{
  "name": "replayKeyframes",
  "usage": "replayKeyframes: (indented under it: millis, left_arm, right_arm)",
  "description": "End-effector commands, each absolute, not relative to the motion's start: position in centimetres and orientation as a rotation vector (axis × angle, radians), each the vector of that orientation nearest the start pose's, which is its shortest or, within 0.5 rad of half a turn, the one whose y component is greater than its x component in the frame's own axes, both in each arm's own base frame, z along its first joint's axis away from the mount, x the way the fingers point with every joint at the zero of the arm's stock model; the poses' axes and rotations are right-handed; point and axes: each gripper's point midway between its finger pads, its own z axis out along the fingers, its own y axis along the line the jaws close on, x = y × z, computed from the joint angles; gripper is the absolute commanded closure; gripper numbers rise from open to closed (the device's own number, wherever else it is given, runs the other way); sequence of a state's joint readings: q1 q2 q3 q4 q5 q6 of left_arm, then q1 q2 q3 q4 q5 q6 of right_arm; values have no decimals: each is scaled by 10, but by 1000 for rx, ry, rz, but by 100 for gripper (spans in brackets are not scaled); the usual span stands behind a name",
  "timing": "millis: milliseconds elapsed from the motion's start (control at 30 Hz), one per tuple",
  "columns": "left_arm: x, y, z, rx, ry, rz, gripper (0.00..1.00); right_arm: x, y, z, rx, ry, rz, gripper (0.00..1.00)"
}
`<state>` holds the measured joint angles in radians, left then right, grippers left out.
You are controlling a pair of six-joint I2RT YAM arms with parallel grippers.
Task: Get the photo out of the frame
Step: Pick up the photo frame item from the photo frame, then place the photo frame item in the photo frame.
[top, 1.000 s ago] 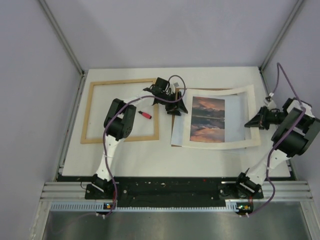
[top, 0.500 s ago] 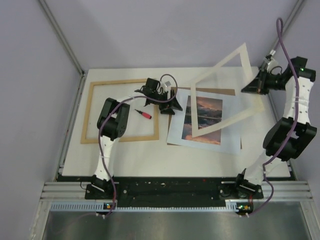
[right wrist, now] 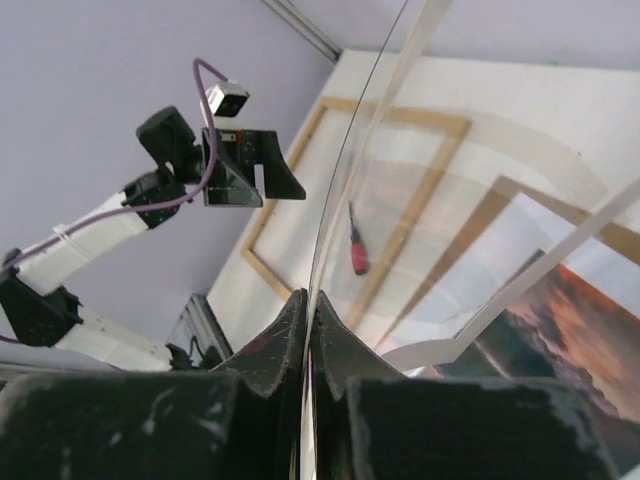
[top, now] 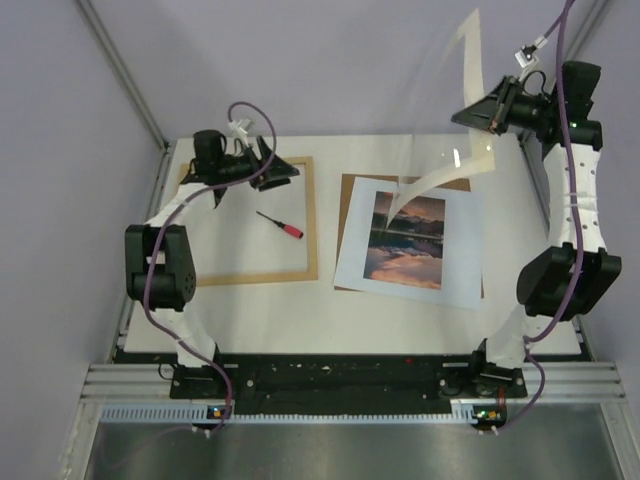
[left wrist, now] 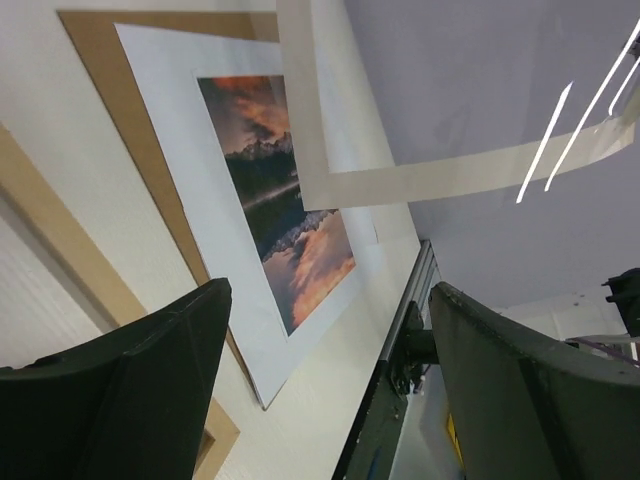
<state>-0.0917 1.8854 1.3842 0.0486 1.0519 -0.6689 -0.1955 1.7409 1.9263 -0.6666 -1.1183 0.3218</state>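
The photo (top: 408,243), a white sheet with an orange-and-blue sunset print, lies flat on the brown backing board (top: 350,190); it also shows in the left wrist view (left wrist: 280,200). The light-wood frame (top: 311,215) lies bare on the table to its left. My right gripper (top: 470,115) is raised high at the back right, shut (right wrist: 308,298) on the edge of the white mat border (top: 440,180) and a clear sheet, which hang down above the photo. My left gripper (top: 280,172) is open and empty over the frame's top right corner (left wrist: 325,300).
A red-handled screwdriver (top: 281,225) lies inside the wooden frame; it also shows in the right wrist view (right wrist: 356,252). Grey walls and metal rails close the table at the left, right and back. The arm bases sit along the near edge.
My right gripper has lifted the mat border and clear sheet up off the photo toward the back right. My left gripper has swung left from the photo's edge to the frame.
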Motion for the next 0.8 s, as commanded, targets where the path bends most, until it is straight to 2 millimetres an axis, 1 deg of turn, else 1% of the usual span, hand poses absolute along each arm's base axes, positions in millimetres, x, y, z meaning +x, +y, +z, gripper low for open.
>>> replayKeyframes:
  millis: [0,67,133,200,233,333,367,433,533,600,667,733,767]
  left_arm:
    - [431,-148,254,128,1941,-1513,14]
    - [428,-120,262,81,1913,-1473,13]
    - [424,-96,270,41,1894,-1428,12]
    - [419,-77,276,15,1884,-1377,12]
    - [415,-71,280,10,1882,-1361,12]
    - [404,-49,289,-7,1869,-1307,12]
    - [402,-42,292,-12,1861,-1288,12]
    - [398,-29,297,-22,1844,-1253,12]
    - [388,-12,303,-60,1833,-1221,12]
    - [382,-3,306,-72,1819,-1200,12]
    - [376,5,309,-92,1807,-1180,11]
    - [370,12,312,-112,1793,-1167,11]
    - [368,14,315,-106,1776,-1154,11]
  right_arm:
    - [397,115,492,-367,1620,1310,100]
    - [391,133,511,-441,1536,1346,100]
    - [385,154,520,-473,1502,1414,100]
    - [377,174,531,-511,1456,1466,100]
    - [373,188,536,-526,1438,1498,100]
    - [358,220,553,-586,1367,1574,100]
    - [356,230,555,-597,1348,1604,100]
    - [341,256,565,-652,1280,1677,100]
    - [332,277,577,-686,1210,1743,100]
    - [328,288,578,-709,1163,1790,100]
    - [332,295,571,-689,1135,1857,100]
    - [346,304,555,-640,1151,1908,100]
    - [353,310,542,-621,1169,1930,100]
